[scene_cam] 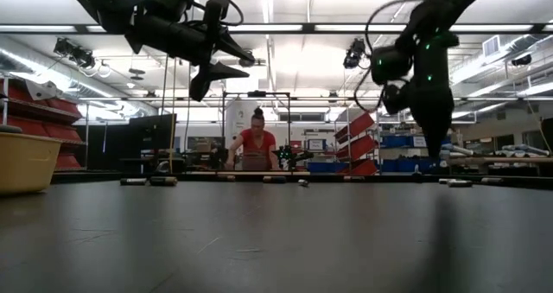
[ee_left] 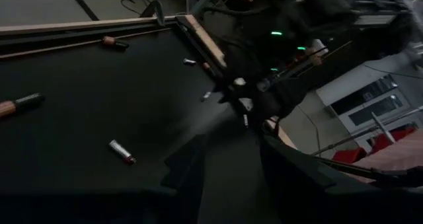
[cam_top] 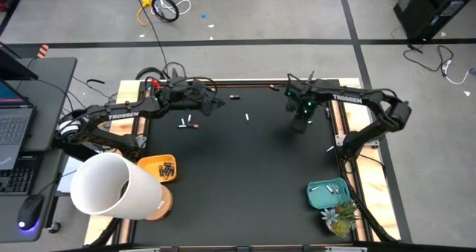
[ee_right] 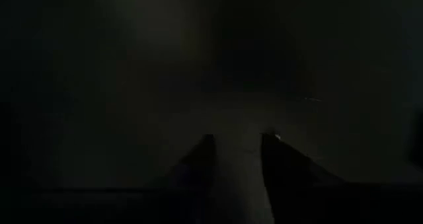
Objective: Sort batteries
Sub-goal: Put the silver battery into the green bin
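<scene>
**Both hands raised over the far half of the counter, batteries scattered below**

The left hand is held above the far left part of the black counter. In the low view it is seen well clear of the surface, its two fingers spread apart with nothing between them. The right hand is pointed down at the far right part of the counter; in the low view it hangs above the surface. In the right wrist view its two fingertips are seen with a narrow gap between them and nothing gripped, so the hand is slightly open and empty.

Loose batteries are spread over the far half of the counter. A small group lies just near of the left hand, a dark one lies by the far edge, and a pale one lies between the two hands. In the left wrist view a silver battery with a reddish end is seen on the counter.

An orange bin at the near left holds dark batteries with copper ends. A teal tray at the near right holds pale ones. A large white cylinder stands beside the orange bin, and a small green plant sits just near of the teal tray.

A person is seen in the room beyond the counter.
</scene>
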Tool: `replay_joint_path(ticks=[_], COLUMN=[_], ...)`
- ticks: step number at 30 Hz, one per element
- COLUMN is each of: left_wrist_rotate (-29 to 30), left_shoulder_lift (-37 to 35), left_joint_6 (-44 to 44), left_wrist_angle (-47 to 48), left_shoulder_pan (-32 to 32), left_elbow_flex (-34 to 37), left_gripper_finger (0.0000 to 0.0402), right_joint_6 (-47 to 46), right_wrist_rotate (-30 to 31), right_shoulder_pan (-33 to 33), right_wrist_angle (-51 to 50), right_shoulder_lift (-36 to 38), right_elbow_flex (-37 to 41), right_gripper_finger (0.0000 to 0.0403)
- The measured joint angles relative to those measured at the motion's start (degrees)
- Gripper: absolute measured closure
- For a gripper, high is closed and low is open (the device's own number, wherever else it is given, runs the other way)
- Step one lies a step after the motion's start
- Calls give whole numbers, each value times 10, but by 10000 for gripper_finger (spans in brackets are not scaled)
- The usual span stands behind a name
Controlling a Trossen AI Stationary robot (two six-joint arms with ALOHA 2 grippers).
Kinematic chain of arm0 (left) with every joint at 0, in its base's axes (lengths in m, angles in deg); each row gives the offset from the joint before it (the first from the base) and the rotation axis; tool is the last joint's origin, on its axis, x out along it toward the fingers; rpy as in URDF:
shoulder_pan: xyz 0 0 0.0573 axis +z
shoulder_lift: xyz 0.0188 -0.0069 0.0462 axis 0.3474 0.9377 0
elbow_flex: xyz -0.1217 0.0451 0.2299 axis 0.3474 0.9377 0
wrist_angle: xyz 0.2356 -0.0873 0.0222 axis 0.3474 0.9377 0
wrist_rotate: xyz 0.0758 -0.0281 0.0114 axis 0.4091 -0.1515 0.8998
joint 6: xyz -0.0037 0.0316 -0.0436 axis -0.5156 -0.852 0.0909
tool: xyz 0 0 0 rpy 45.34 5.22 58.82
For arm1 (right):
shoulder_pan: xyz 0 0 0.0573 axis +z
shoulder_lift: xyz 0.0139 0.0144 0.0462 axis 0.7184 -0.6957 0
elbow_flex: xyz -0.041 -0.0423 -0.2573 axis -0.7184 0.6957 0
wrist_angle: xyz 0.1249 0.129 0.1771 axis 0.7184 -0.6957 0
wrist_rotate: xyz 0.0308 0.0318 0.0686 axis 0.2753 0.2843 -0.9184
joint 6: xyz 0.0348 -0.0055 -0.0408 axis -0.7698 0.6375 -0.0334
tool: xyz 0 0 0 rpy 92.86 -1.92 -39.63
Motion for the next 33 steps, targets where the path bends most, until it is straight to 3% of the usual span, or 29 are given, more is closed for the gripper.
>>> replay_joint_path(ticks=[3, 8, 14, 25, 33], left_wrist_rotate=[-3, -3, -4, -4, -4], left_shoulder_lift=[0, 0, 0, 0, 0], left_joint_6=[2, 3, 9, 15, 15], left_wrist_angle=[-4, -4, -3, -4, -16], left_shoulder_pan=[0, 0, 0, 0, 0], left_elbow_flex=[0, 0, 0, 0, 0], left_gripper_finger=[241, 241, 241, 241, 241], right_joint_6=[50, 113, 160, 190, 176], right_wrist_rotate=[10, 95, 105, 110, 127], right_shoulder_pan=[-27, -51, -76, -90, -91], right_wrist_angle=[3, 24, 35, 41, 50], right_shoulder_lift=[-27, -70, -121, -166, -165], right_elbow_flex=[0, 0, 0, -5, -4], right_gripper_finger=[240, 176, 151, 229, 347])
